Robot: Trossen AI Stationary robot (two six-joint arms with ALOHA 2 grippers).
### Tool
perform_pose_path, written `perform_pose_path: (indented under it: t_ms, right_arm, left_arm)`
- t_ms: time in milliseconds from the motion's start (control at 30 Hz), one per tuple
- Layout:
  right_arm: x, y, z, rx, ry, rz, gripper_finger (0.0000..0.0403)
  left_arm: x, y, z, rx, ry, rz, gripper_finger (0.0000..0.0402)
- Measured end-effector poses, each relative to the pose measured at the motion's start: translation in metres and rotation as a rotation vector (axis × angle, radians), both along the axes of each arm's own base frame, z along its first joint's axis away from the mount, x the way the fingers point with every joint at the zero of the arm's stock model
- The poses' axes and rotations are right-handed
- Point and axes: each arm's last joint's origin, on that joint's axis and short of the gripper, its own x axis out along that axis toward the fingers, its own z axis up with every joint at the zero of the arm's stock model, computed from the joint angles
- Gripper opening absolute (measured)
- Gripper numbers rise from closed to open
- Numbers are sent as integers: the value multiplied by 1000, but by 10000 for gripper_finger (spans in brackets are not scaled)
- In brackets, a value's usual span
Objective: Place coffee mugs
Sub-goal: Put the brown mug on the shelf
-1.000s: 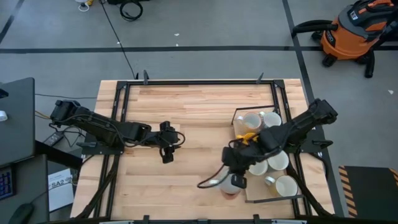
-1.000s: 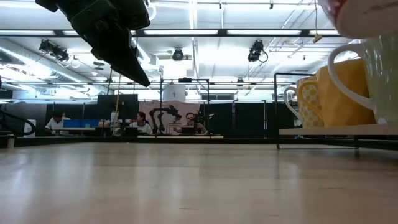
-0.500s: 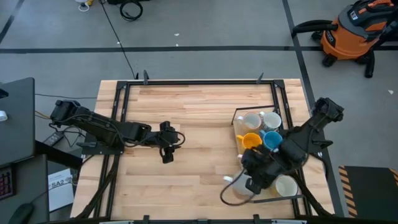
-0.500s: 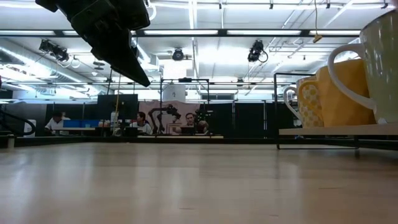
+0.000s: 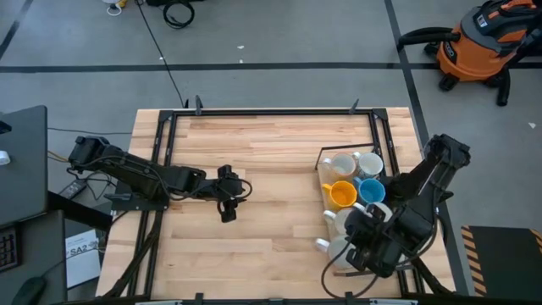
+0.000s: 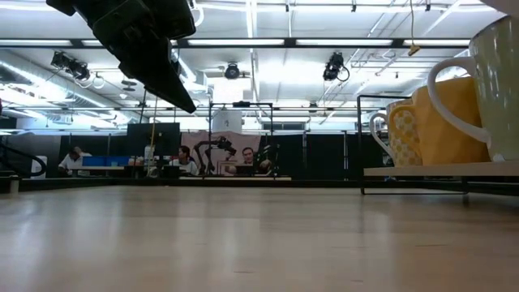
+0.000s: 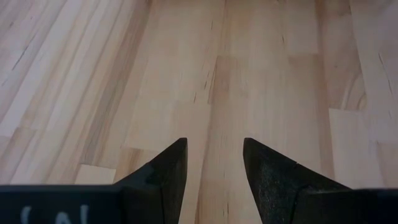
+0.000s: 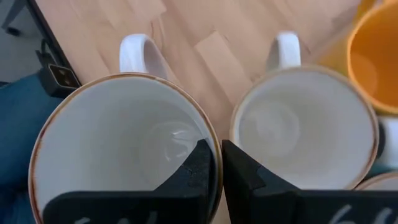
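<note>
Several coffee mugs stand on a raised tray (image 5: 408, 269) at the table's right: two white ones (image 5: 343, 163) at the far end, a yellow one (image 5: 341, 193), a blue one (image 5: 370, 189) and a cream one (image 8: 292, 130). My right gripper (image 8: 217, 165) hangs over the tray's near left part, shut on a cream mug with a brown rim (image 5: 337, 252). My left gripper (image 5: 227, 202) waits open above bare wood at the table's left centre, nothing between its fingers (image 7: 214, 162). My right gripper pinches the cream mug's wall at the rim (image 8: 210, 135), about a quarter turn round from its handle (image 8: 140, 53). One finger (image 8: 198, 168) is inside the cup and the other (image 8: 242, 171) outside. The fingers come from above, pointing steeply down. The mug stays upright, mouth up; whether its base rests on the tray is hidden.
Black frame rails (image 5: 271, 111) run round the table's edges. Bare wood (image 5: 279, 169) spreads between the two arms. An orange vacuum (image 5: 483, 38) stands on the floor beyond the far right corner. People sit in the room behind (image 6: 186, 158).
My right gripper has swung toward the table's right edge with the mug, from the bare wood beside the tray to over the tray's near left part, rolling its wrist on the way. It has stayed shut on the mug.
</note>
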Motion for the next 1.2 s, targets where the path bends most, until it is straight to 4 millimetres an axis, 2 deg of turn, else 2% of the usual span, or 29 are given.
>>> perform_pose_path:
  t_ms: [300, 600, 900, 1200]
  right_arm:
    - [-18, 9, -20, -14, 36, -25, 28]
    - [-26, 10, -37, -6, 129, -41, 29]
    - [-29, 9, -46, -12, 166, -41, 31]
    - [-30, 9, -47, -2, 193, -37, 65]
  left_arm:
    - [0, 0, 0, 0, 0, 0, 162]
    - [0, 0, 0, 0, -1, 0, 162]
    - [0, 0, 0, 0, 0, 0, 162]
    - [0, 0, 0, 1, 0, -1, 162]
